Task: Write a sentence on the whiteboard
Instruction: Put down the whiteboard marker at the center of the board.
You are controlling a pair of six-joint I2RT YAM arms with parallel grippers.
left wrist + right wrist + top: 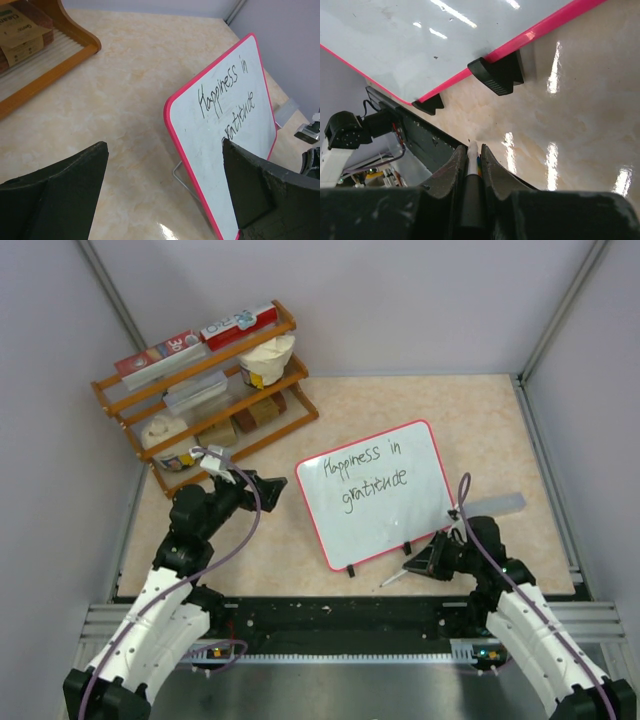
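At the far left a wooden rack (200, 390) of packets stands well apart from the work, and you need nothing from it. Your left tool (265, 490) hovers just left of the whiteboard (390, 530), fingers spread wide and holding nothing. If you add any stroke, bring this tool to the red rim first to steady the board. It stands tilted on small black feet (497, 75) and will likely slide or tip under pen pressure.

The board sits in the middle of the surface (480, 420), turned at an angle. The sentence (362, 475), "Happiness in gratitude", fills two lines across its upper part, and to my eye the writing looks complete.

Further right, your right tool (425, 562) is pinching the marker (395, 578) low by the board's near right corner, with the tip close to the surface and off the white face. To finish well, draw that arm back from the rim rather than up across the board. That way the tip leaves no stray line and the fingers miss the nearest foot.
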